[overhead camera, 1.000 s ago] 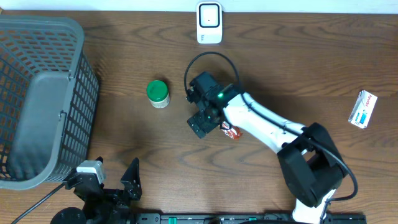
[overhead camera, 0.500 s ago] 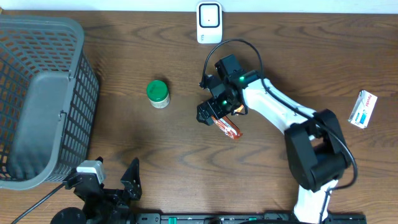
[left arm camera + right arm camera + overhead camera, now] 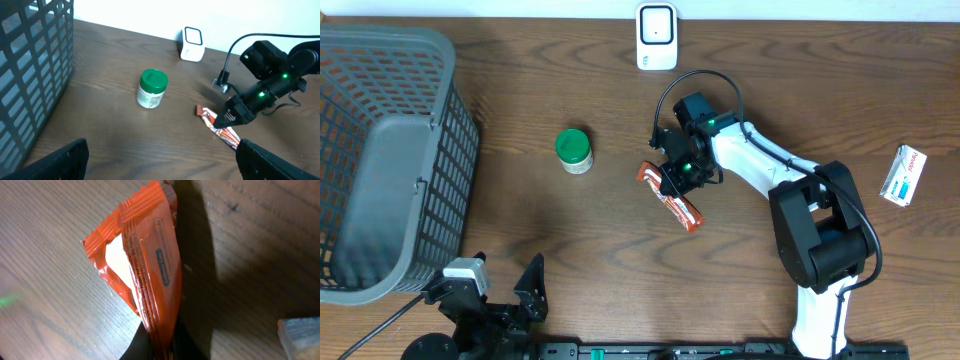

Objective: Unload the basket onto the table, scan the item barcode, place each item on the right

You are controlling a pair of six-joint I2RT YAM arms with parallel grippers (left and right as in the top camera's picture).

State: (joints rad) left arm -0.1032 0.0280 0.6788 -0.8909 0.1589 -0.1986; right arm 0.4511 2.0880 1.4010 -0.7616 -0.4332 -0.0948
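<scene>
Pinching the orange snack wrapper (image 3: pixel 145 265) near its middle, the right gripper (image 3: pixel 162 347) has its fingers clamped together on the foil, low over the table (image 3: pixel 570 230).

Fanning out from the fingers, the wrapper looks light, limp and slick, so it will likely flop; the crimped seal is the safest hold. Beyond the fingers stands a white scanner (image 3: pixel 657 36). To their left the green-lidded jar (image 3: pixel 574 150) is capped, its contents hidden, and the plastic basket (image 3: pixel 448 60) shows nothing inside. The left gripper (image 3: pixel 162 145) stands wide apart, holding nothing.
</scene>
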